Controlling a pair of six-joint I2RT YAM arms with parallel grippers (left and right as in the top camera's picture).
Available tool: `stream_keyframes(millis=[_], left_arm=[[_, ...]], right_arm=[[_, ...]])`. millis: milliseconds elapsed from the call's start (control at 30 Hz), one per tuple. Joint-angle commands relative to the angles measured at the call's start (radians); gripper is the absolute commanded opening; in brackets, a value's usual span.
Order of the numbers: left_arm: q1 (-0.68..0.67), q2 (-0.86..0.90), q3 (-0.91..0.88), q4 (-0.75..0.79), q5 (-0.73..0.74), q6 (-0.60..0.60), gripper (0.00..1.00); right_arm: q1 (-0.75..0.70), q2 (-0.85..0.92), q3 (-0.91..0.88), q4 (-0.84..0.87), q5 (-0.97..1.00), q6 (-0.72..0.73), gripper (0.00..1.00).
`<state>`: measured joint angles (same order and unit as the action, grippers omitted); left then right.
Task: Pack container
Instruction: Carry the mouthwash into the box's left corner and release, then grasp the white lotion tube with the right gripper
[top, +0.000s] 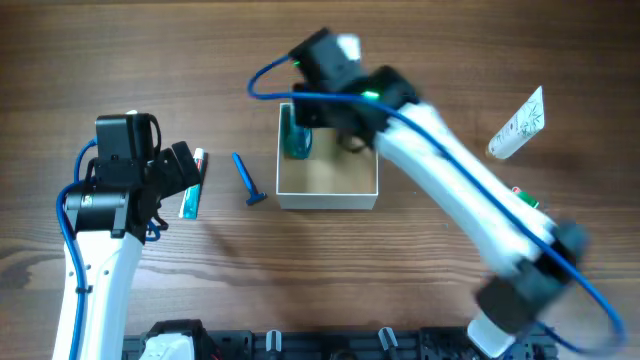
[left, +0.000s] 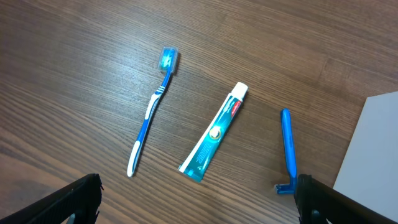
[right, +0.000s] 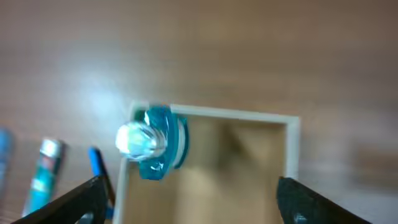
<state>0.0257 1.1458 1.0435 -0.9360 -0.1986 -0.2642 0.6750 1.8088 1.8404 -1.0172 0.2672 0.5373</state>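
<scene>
The container (top: 362, 190) is a square white-walled box with a tan inside, at the table's middle. A teal bottle with a clear cap (top: 296, 140) stands in its far left corner; it also shows in the right wrist view (right: 152, 142), inside the container (right: 292, 143). My right gripper (right: 196, 205) is open and empty above the container; in the overhead view it (top: 340, 115) is mostly hidden by the arm. My left gripper (left: 199, 205) is open and empty above a toothpaste tube (left: 214, 134), a blue toothbrush (left: 152, 112) and a blue razor (left: 286, 152).
In the overhead view the toothpaste (top: 192, 197) and razor (top: 246, 180) lie left of the container, beside my left gripper (top: 185, 170). A white tube (top: 518, 125) stands at the far right, with a small green item (top: 527, 197) partly under the right arm.
</scene>
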Motion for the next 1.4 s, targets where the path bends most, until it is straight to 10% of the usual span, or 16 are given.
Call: stream_keyframes(millis=[0,300,800,1233,1367], left_arm=[[0.006,0.003,0.016,-0.001,-0.034,0.021,1.0],[0.006,0.003,0.016,-0.001,-0.034,0.021,1.0],[0.006,0.003,0.016,-0.003,-0.034,0.021,1.0],[0.006,0.003,0.016,-0.004,-0.034,0.021,1.0],[0.006,0.003,0.016,-0.019,-0.034,0.021,1.0]], right_arm=[[-0.098,-0.204,0.018,-0.033,0.129,-0.013,0.93],[-0.744,-0.272,-0.003,-0.225,-0.14,-0.339,0.98],[-0.884,-0.065,-0.325,-0.011,-0.235,-0.461,0.91],[-0.884,-0.011,-0.327,0.022,-0.232,-0.429,0.12],[-0.884,-0.011,-0.327,0.021,-0.232,-0.43,0.04]])
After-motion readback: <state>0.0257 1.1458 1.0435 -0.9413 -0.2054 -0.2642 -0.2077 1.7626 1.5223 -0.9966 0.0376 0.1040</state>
